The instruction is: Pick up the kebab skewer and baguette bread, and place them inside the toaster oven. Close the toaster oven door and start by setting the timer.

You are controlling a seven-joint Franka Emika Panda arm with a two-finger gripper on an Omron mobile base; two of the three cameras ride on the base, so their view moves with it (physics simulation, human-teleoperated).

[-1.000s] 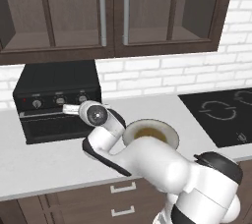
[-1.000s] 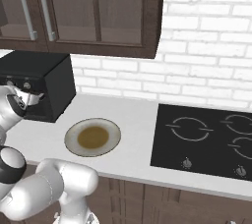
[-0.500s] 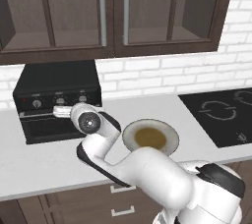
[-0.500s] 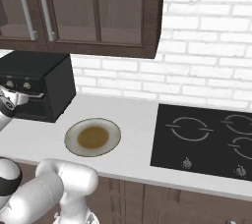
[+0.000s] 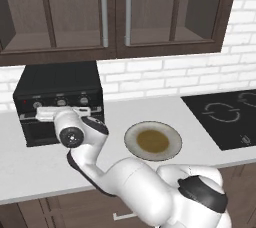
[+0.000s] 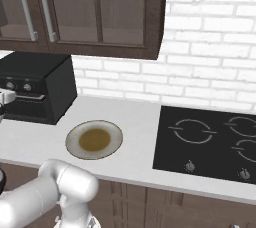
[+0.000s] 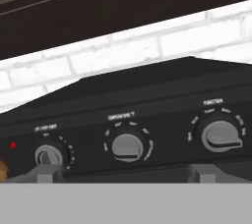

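- The toaster oven (image 5: 59,103) stands on the bench (image 5: 150,109), door shut.
- The fingers (image 7: 44,173) are wide open, holding nothing, before the knobs.
- The left knob (image 7: 48,155) (probably the timer) looks stiff; pinch its rim.

So the boxy black toaster oven (image 5: 57,103) sits at the back left of the pale table (image 5: 150,109), right up against the white brick wall (image 5: 165,74) and under the dark wooden wall cabinets (image 5: 115,14). Its flat black drop-down door (image 5: 50,127) is up. To its right, nearer the front edge, lies a round grey plate (image 5: 152,141). Further right, a flat black glass cooktop (image 6: 207,139) is set into the table. The tool (image 5: 60,113) hangs just in front of the oven's three knobs (image 7: 127,147).
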